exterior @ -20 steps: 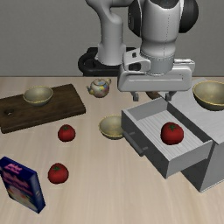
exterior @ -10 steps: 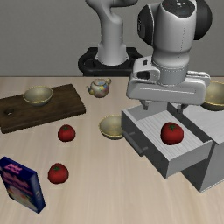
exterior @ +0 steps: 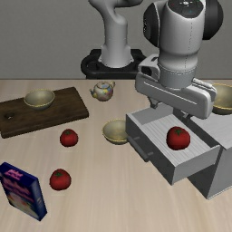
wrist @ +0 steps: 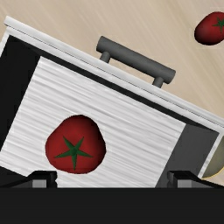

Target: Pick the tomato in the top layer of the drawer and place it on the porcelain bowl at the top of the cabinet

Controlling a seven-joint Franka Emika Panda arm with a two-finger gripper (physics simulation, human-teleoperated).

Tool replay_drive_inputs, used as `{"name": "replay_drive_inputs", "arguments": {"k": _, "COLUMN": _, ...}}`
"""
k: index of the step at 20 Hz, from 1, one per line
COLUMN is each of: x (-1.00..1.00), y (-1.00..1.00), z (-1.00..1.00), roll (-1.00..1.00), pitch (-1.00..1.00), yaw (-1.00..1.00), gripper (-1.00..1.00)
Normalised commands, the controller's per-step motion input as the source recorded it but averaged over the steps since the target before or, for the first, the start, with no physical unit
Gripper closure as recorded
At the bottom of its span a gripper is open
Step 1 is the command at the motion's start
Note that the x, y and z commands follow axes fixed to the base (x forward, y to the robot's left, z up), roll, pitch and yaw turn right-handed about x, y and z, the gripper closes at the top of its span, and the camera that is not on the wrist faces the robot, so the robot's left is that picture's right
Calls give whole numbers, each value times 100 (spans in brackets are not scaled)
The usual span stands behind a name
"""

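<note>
A red tomato [exterior: 178,138] [wrist: 74,145] with a green star-shaped calyx lies on the pale floor of the open top drawer [exterior: 161,154] [wrist: 131,114] of the grey cabinet [exterior: 216,177]. The drawer's dark handle [wrist: 136,59] faces away from the cabinet. My gripper [exterior: 178,111] [wrist: 112,185] hangs open above the drawer, not yet directly over the tomato and clear of it, fingers spread wide. The tan porcelain bowl [exterior: 221,98] stands on the cabinet top at the exterior view's right, partly hidden by my hand.
On the table are two more tomatoes [exterior: 69,138] [exterior: 60,178], one of which is also seen beyond the drawer front [wrist: 210,28]. A small bowl [exterior: 115,132] sits beside the drawer. A teapot [exterior: 103,90], a dark wooden board [exterior: 54,113] bearing a bowl [exterior: 39,98], and a blue box [exterior: 23,190] are also there.
My hand has moved toward the exterior view's right, from over the drawer's back corner toward the tomato, but not yet directly above it. The tomato and the drawer have not moved.
</note>
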Motion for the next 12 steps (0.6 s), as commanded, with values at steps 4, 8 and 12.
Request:
{"name": "replay_drive_inputs", "arguments": {"k": 4, "x": 0, "y": 0, "z": 0, "roll": 0, "pitch": 0, "yaw": -45, "gripper": -100}}
{"name": "replay_drive_inputs", "arguments": {"k": 8, "x": 0, "y": 0, "z": 0, "roll": 0, "pitch": 0, "yaw": -28, "gripper": -100}}
{"name": "replay_drive_inputs", "arguments": {"k": 12, "x": 25, "y": 0, "z": 0, "roll": 0, "pitch": 0, "yaw": -17, "gripper": -100}}
